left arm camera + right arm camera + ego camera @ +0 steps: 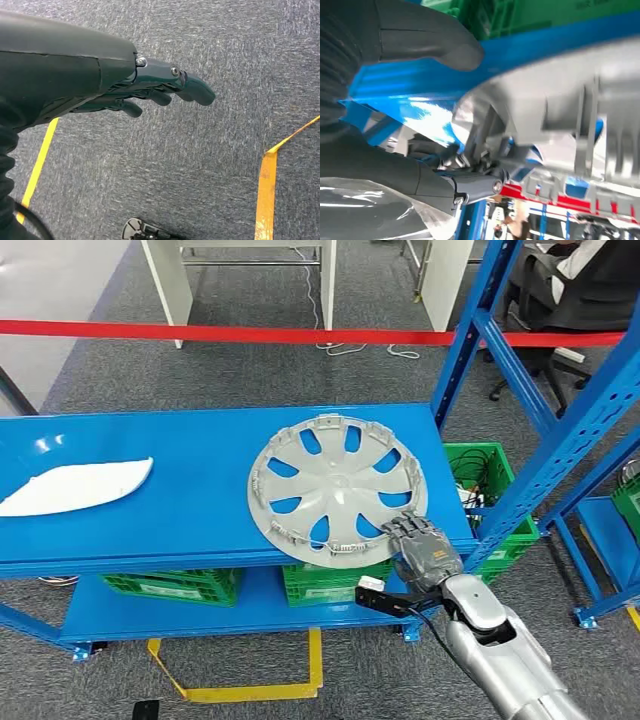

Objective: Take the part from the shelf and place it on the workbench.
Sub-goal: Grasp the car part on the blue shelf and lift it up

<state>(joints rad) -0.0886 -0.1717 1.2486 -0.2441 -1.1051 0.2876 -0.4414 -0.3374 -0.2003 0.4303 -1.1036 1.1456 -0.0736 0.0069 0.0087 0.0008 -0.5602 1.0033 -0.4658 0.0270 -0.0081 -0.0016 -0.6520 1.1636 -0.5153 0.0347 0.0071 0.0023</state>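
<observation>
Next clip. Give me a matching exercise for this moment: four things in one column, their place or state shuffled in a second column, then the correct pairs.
Column one:
1. wheel cover
2. white panel
3. left robot hand
4. green crates

Column two:
A. lies flat toward the left end of the blue shelf
B. stand on the lower shelf level
C. hangs over grey carpet, holding nothing
D. lies on the blue shelf, its near rim under the fingers of the right robot hand

Pairs: 1-D, 2-A, 3-C, 4-B
</observation>
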